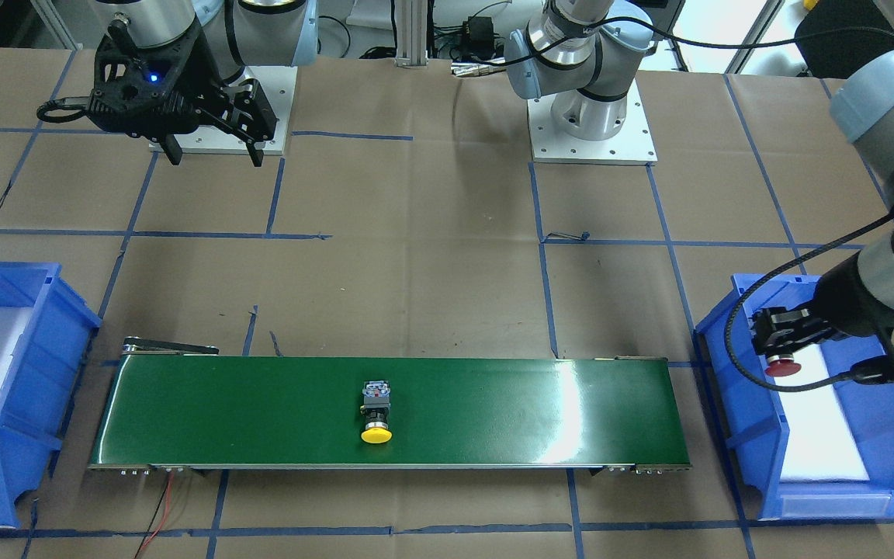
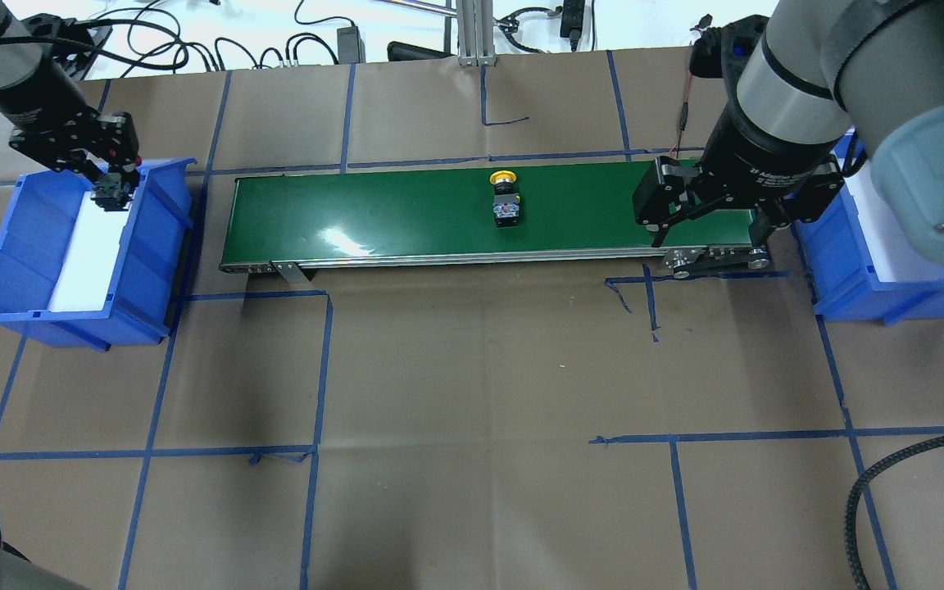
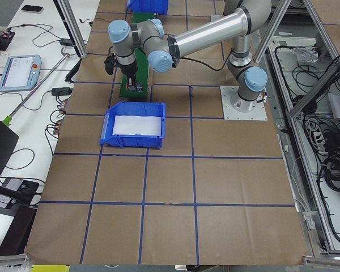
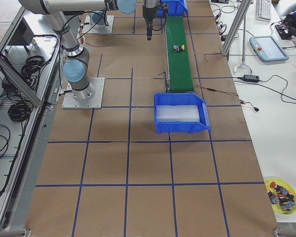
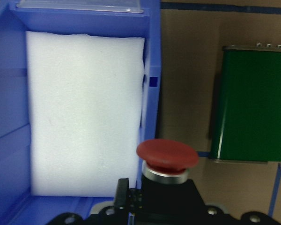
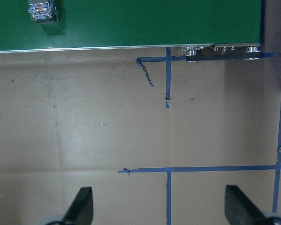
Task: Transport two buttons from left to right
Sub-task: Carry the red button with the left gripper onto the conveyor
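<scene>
Holding red button point(image 5: 167, 154) in left gripper point(image 2: 111, 190), pinched on its black body, above left bin point(image 2: 29, 270) by the belt-side wall. Prob. next: shift rightward onto belt point(image 2: 374, 221), just beside bin. Mid-belt, note yellow button point(image 2: 505, 197): on its side, long axis across belt, cap away from robot. Nearer right gripper point(image 1: 214, 151), spread wide & empty, robot-side of belt's right end.

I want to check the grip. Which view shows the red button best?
The left wrist view: the red button fills the foreground, held by the left end effector. Front-facing shows only a small cap; overhead mostly its body; side views almost nothing.
</scene>
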Action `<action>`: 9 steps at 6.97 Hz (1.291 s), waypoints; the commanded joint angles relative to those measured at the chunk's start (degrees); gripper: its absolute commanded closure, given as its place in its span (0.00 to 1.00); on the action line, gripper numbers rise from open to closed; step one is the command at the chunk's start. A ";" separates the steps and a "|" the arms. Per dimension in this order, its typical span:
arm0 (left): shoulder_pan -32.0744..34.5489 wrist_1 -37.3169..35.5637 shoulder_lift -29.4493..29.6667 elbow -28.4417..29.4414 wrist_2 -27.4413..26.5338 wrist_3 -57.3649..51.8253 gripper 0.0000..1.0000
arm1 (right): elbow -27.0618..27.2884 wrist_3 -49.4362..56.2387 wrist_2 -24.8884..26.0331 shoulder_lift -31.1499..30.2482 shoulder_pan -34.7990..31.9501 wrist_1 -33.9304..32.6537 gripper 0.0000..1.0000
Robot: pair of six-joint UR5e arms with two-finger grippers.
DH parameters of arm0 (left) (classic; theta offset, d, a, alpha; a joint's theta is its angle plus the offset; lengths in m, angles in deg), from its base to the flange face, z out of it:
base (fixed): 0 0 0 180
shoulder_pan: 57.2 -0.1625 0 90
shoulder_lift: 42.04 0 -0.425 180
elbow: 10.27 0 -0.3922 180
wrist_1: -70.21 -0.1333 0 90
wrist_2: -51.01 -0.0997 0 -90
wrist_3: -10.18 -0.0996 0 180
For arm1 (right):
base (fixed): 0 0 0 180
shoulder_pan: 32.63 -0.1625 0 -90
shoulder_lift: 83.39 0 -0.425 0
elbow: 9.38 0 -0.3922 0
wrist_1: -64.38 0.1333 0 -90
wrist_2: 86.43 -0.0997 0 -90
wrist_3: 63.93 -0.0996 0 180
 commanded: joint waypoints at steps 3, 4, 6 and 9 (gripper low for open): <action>10.63 -1.46 1.69 -0.98 0.08 15.39 0.95 | 0.18 0.00 0.00 0.00 0.00 0.00 0.00; 10.81 -1.55 3.87 -0.90 0.08 15.39 0.95 | 0.18 0.00 0.00 0.00 0.00 0.00 0.00; 11.34 -4.27 5.99 -1.16 0.17 15.39 0.95 | 0.87 0.00 0.17 1.74 0.00 -5.32 0.00; 11.52 -17.86 7.66 -7.12 -0.09 15.21 0.95 | 1.14 0.00 0.09 6.92 0.00 -13.67 0.00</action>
